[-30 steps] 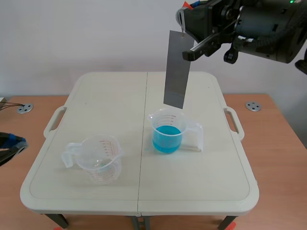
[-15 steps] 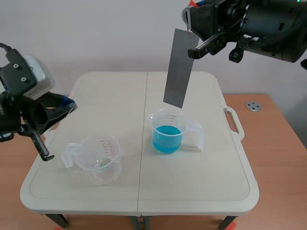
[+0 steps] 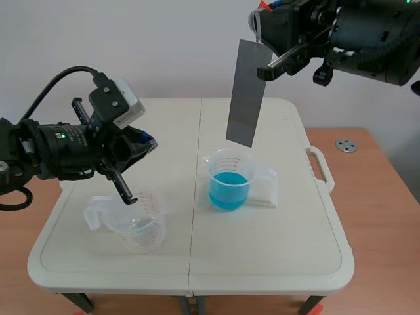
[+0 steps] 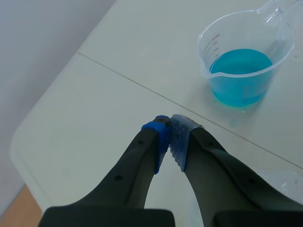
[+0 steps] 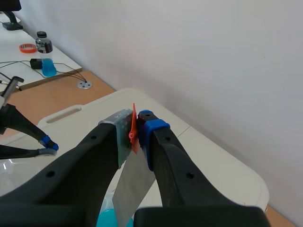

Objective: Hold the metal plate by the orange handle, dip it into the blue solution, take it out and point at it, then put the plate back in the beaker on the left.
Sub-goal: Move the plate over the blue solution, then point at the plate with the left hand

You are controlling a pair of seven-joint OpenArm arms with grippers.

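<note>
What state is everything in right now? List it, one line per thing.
metal plate: hanging upright, out of the liquid
orange handle: clamped in the right end effector
right end effector: shut on the orange handle, raised
left end effector: shut, holding nothing
right beaker: upright, partly filled with blue solution
left beaker: upright, looks empty
</note>
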